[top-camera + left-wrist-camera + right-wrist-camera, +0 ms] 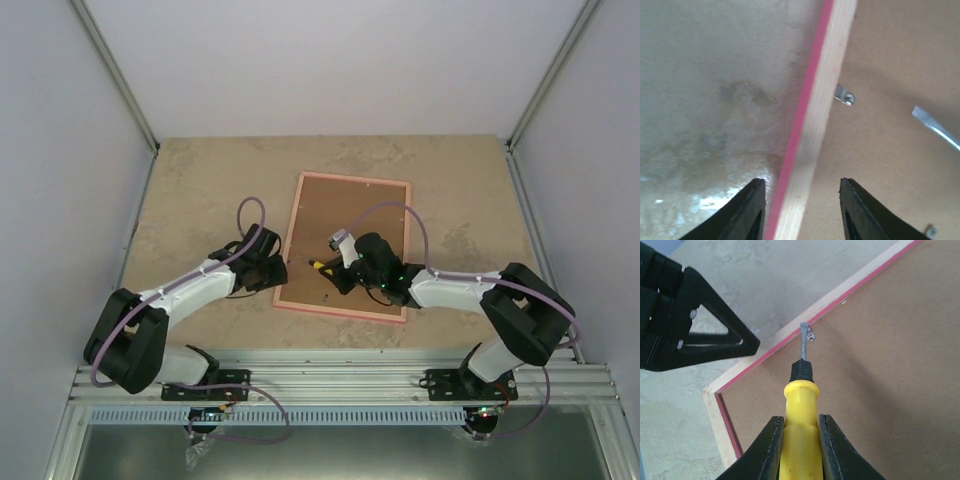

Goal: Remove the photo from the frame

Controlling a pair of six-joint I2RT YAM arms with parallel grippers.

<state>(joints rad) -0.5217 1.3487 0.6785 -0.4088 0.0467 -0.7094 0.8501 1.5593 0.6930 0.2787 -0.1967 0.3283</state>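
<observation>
The pink frame (345,312) lies face down, its brown backing board (350,215) up. The photo is hidden under the board. My left gripper (272,268) is open, and its jaws straddle the frame's left rail (812,125), one over the table and one over the board. My right gripper (800,420) is shut on a yellow-handled screwdriver (800,440), low over the board. The blade tip is a short way off a small metal tab (810,335) at the left rail. The same tab (845,96) and the blade (936,128) show in the left wrist view.
The frame rests on a beige stone-patterned table (200,190) between grey side walls. My left gripper's black finger (710,332) is close to the screwdriver tip. A second small tab (930,231) sits on the board near the bottom rail.
</observation>
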